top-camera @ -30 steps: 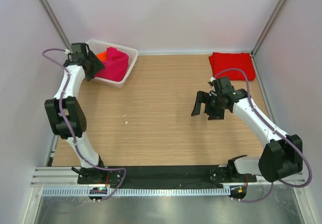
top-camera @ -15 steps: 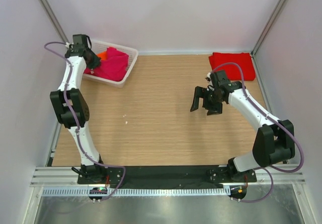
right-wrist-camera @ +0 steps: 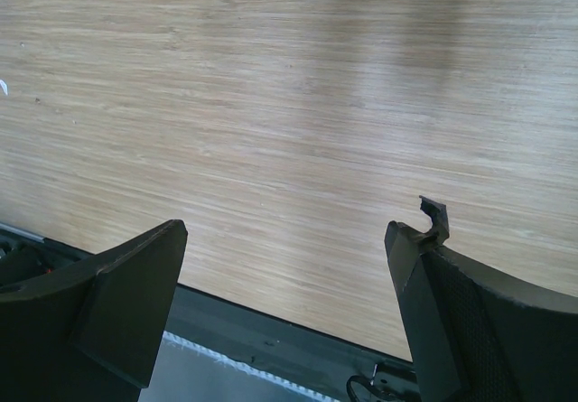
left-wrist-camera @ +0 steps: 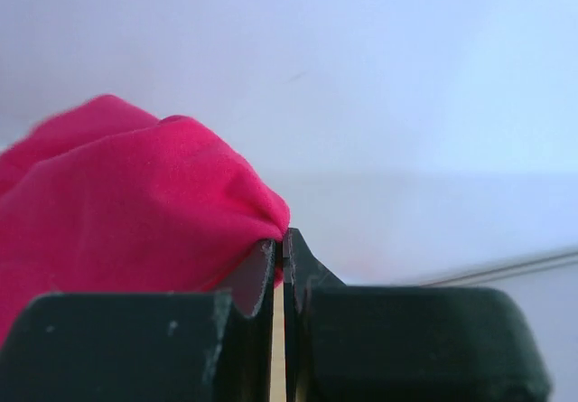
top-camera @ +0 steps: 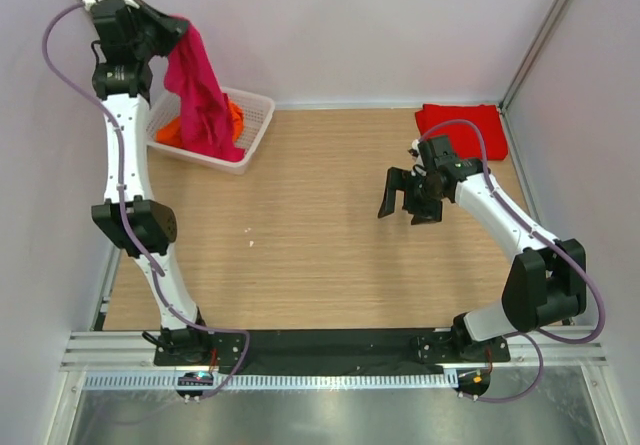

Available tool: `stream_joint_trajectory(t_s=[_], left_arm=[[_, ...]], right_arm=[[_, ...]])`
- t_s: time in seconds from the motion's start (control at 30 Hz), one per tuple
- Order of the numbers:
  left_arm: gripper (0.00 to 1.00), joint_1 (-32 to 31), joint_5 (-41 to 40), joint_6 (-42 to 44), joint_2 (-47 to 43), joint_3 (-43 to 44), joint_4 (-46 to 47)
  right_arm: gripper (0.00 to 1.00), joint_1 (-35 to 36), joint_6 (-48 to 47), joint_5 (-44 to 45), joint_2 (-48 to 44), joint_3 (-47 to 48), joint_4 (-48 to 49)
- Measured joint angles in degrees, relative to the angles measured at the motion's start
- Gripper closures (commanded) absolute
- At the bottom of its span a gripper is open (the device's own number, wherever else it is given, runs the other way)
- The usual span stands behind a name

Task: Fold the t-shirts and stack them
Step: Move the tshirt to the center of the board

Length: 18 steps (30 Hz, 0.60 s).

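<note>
Lifting at the top view's upper left: left gripper has hoisted the magenta t-shirt up from the basket, so spreading looks next. Left wrist view: jaws pinched on pink cloth. Right wrist view: right gripper wide, empty, over bench.

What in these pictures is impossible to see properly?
- Orange shirt: top view, mostly hidden behind the hanging pink shirt and the basket wall.
- Pink shirt: left wrist view, cut off by the left edge; only the bunch at the left fingers shows.
- Red shirt: top view, too small to count its folds.
</note>
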Motion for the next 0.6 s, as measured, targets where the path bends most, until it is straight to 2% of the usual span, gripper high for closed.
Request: stream_joint_trajectory(t_s=[0.2, 0.37, 0.47, 0.6], left_arm=[[1.00, 0.1, 7.0, -8.5, -1.5, 1.9, 9.1], [1.00, -1.9, 13.3, -11.4, -3.3, 0.3, 10.4], [1.00, -7.0, 15.7, -11.4, -8.9, -5.7, 10.3], [1.00, -19.2, 16.2, -8.5, -20.9, -17.4, 9.4]], right_arm=[[0.00, 0.0, 0.0, -0.4, 0.0, 0.0, -0.7], [0.00, 0.0, 0.0, -1.5, -0.2, 0.0, -1.4], [0.00, 0.0, 0.0, -2.4, -0.9, 0.0, -1.8], [0.00, 0.0, 0.8, -4.7, -3.0, -0.3, -1.8]])
